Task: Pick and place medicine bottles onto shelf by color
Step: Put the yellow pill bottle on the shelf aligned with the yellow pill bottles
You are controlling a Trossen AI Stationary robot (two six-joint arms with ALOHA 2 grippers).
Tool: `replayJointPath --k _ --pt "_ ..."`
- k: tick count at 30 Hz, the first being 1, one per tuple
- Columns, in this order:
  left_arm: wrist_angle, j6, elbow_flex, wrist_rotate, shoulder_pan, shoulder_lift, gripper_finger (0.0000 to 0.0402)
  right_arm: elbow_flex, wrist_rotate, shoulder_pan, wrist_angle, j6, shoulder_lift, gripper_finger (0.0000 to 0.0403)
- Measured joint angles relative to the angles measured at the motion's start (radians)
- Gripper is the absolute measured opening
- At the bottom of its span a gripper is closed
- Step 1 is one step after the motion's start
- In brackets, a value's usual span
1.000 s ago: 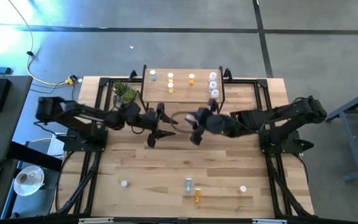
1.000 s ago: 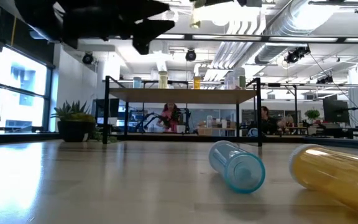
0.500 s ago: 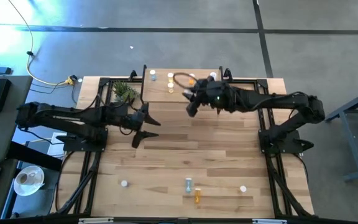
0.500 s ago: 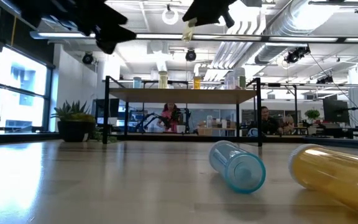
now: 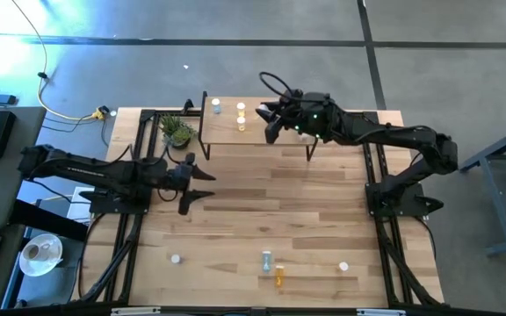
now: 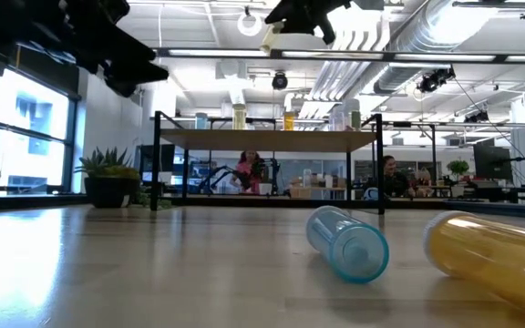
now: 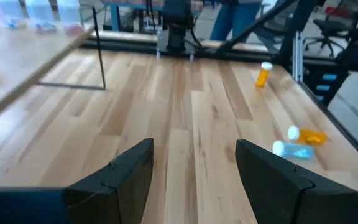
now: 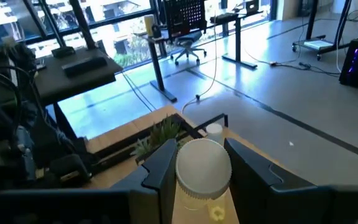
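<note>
My right gripper (image 5: 267, 123) hangs above the shelf (image 5: 227, 132), shut on a medicine bottle (image 8: 204, 169) with a white cap and a yellowish body. The shelf, a light plank on black legs, stands at the table's far edge. Several bottles (image 5: 241, 111) stand upright on it; my right arm hides others. My left gripper (image 5: 198, 190) is open above the table's left half, with nothing between its fingers (image 7: 129, 174). More bottles lie loose near the front edge: a blue one (image 5: 267, 260), an orange one (image 5: 278, 277) and two with white caps (image 5: 176, 260). My right gripper pinches the bottle between its two fingers (image 8: 163, 168), which flank the white cap (image 8: 184, 177) or the part just under it. The fingers reach in nearly level from the table's right side. The bottle is cap up, lifted clear above the shelf.
A small green potted plant (image 5: 176, 130) stands just left of the shelf. In the low view the blue bottle (image 6: 347, 242) and a yellow-orange one (image 6: 495, 260) lie on their sides close to the camera. People sit in the room behind the table (image 6: 249, 171).
My right gripper has carried the bottle from the table's middle toward the far edge and a little upward, ending above the shelf. My left gripper has drawn back toward the table's left edge, its fingers open all along.
</note>
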Motion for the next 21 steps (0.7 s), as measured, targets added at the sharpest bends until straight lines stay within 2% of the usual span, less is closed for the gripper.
replayJointPath --k 10,21 --pt "0.0 0.0 0.001 -0.002 0.0 -0.046 0.0216 0.031 -0.018 -0.015 0.024 0.0 0.011 0.0106" --pt "-0.03 -0.003 0.001 0.004 0.0 -0.046 0.0216 0.34 -0.04 -0.011 -0.261 -0.027 0.231 0.0106"
